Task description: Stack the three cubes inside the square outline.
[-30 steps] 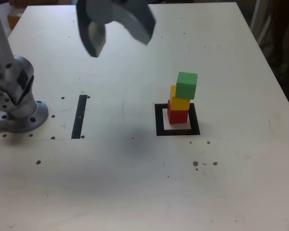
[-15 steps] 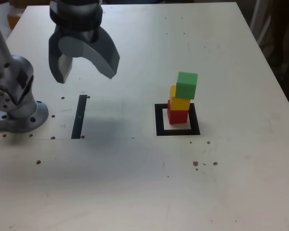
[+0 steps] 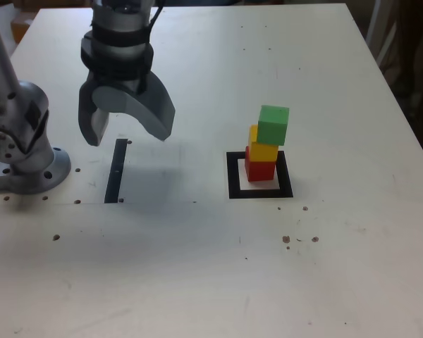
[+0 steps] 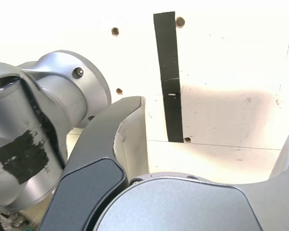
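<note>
red cube [image 3: 259, 169]: bottom of the stack, inside the square outline [image 3: 233, 176]
yellow cube [image 3: 261, 148]: on the red
green cube [image 3: 273, 124]: on top, overhanging toward the exterior view's right
square outline: thick black border, white centre

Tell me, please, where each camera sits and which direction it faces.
Exterior view: above the table's near edge, looking down across it; shows the arm's base, the open pincer, the cube stack.
Wrist view: on the wrist, looking down past the pincer; shows the base.
Both show the black strip.
</note>
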Robot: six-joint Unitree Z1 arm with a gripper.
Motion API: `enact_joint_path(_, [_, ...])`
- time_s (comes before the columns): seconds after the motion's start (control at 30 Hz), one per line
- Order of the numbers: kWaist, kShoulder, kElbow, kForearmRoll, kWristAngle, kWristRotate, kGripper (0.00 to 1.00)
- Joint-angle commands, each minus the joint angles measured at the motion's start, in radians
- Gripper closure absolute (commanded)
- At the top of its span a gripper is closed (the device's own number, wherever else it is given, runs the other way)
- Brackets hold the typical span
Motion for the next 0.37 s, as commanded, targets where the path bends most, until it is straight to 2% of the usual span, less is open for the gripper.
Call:
enact_joint_path(0.0, [-0.001, 0.013, 0.010, -0.015, -0.001, -0.004, 0.00])
enact_joint_path(0.33, [-0.001, 0.047, 0.006, -0.030, -0.004, -0.005, 0.01])
